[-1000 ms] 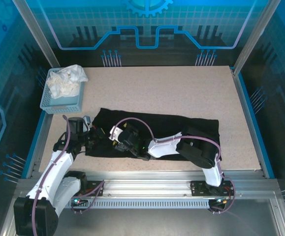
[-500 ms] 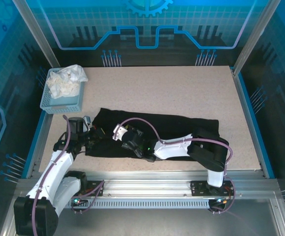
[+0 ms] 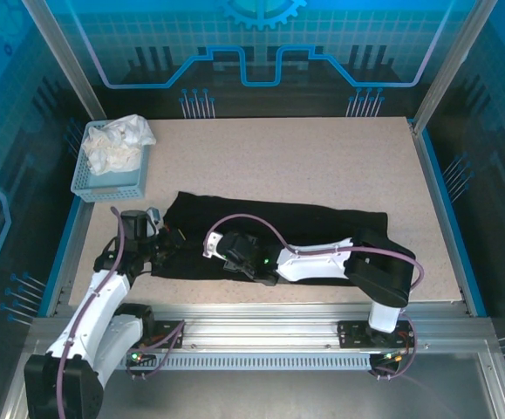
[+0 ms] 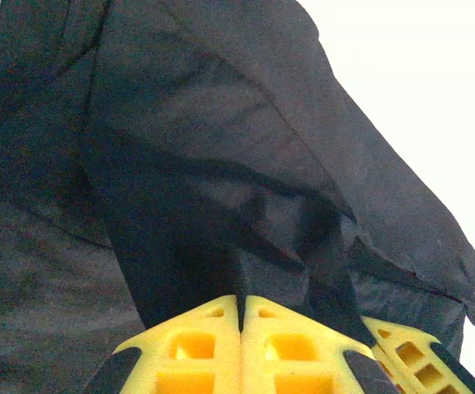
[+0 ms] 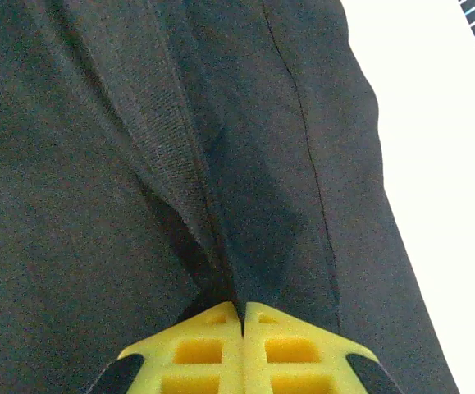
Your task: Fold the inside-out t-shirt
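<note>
The black t-shirt (image 3: 322,223) lies as a long flat band across the near half of the table, no print showing. My left gripper (image 3: 172,245) sits at its left end, shut on a raised pinch of the black fabric (image 4: 221,148); the yellow fingers (image 4: 196,345) meet at the left gripper's tip (image 4: 241,302). Just to its right, my right gripper (image 3: 216,254) is low on the shirt, shut on a ridge of the cloth (image 5: 180,164) that rises into the right gripper's tip (image 5: 243,310). The right gripper's yellow fingers (image 4: 405,357) show in the left wrist view.
A light blue basket (image 3: 86,179) holding a white cloth (image 3: 117,144) stands at the back left. Bare speckled tabletop (image 3: 304,161) stretches behind the shirt. A metal rail (image 3: 261,332) runs along the near edge, and blue walls close in both sides.
The right arm has shifted slightly right, its elbow swinging out to the right while its gripper stays on the shirt. The left arm has hardly moved.
</note>
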Available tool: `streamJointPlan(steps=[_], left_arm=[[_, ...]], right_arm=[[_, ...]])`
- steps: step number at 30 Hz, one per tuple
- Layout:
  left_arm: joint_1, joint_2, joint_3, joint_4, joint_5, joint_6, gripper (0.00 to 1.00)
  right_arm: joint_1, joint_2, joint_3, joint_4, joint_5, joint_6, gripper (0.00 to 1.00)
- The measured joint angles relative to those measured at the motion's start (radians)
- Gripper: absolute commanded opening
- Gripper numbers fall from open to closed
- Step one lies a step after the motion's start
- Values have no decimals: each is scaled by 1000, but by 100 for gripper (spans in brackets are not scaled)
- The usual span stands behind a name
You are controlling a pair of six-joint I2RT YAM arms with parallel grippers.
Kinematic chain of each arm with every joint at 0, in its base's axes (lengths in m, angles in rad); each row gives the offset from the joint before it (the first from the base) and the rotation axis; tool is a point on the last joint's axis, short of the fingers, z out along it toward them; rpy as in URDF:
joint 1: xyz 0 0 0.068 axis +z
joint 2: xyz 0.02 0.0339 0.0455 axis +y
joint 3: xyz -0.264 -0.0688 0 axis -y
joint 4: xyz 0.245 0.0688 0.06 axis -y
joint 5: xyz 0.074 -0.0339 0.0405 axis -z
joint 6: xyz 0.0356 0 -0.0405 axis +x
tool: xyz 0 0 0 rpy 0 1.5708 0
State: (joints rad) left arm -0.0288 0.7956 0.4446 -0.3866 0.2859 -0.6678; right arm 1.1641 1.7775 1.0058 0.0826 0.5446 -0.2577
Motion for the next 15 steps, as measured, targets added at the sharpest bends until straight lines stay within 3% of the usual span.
streamJointPlan(steps=[2, 9, 15], left_arm=[[0, -8, -28, 4, 0, -16, 22], [0, -48, -60, -4, -16, -35, 62], [0, -68, -52, 17, -120, -24, 81]], right_arm=[[0, -9, 7, -42, -43, -11, 13], [-1, -17, 43, -265, -247, -59, 45], [-65, -96, 43, -328, -438, -3, 51]])
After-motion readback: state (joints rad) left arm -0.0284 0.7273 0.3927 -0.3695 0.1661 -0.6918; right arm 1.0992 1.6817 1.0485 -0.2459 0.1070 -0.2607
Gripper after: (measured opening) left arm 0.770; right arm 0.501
